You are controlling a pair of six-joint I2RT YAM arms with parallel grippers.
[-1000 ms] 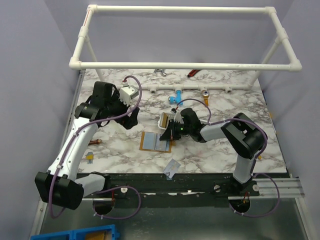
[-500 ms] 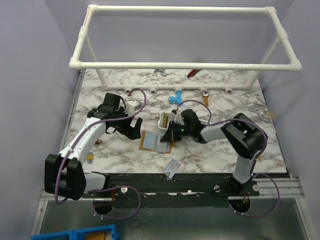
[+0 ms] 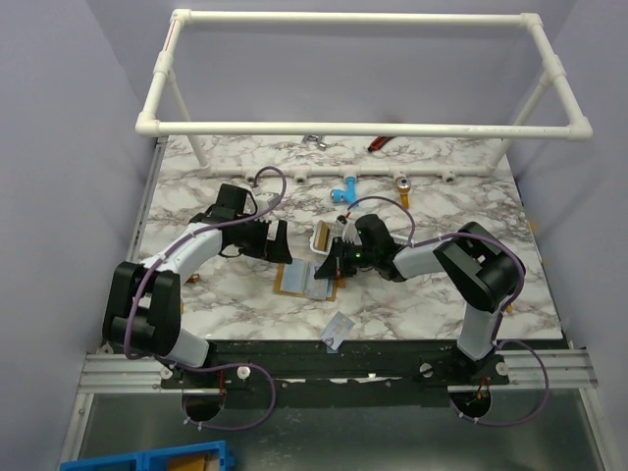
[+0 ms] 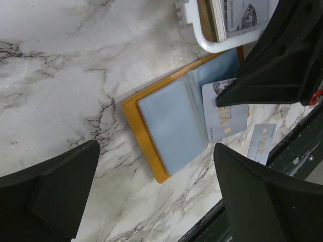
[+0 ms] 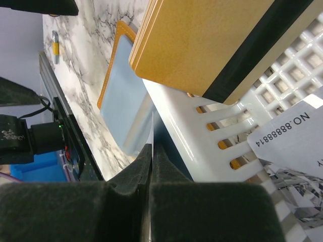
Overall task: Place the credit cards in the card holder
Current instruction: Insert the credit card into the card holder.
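Observation:
The card holder (image 3: 302, 280) (image 4: 169, 128) lies open on the marble, orange rim up, with clear blue-grey sleeves. My right gripper (image 3: 335, 265) (image 5: 152, 151) is shut on a silvery-white credit card (image 4: 224, 113), seen edge-on in the right wrist view, with its lower end against the card holder's (image 5: 118, 96) right sleeve. My left gripper (image 3: 278, 241) (image 4: 156, 201) hovers open just left of and above the card holder, nothing between its fingers (image 4: 63, 189). Another credit card (image 3: 339, 331) (image 4: 261, 143) lies near the table's front edge. Gold cards (image 5: 202, 40) stand in the basket.
A white mesh basket (image 3: 322, 235) (image 4: 202, 40) (image 5: 202, 131) with more cards sits right behind the card holder, touching it. A blue fitting (image 3: 343, 192) and small parts lie along the far side. The white pipe frame (image 3: 363, 128) spans overhead. The table's dark front rail (image 4: 303, 146) is close.
My left arm has swung right and stretched out toward the card holder, its open gripper now beside it. The right gripper and its card have barely moved.

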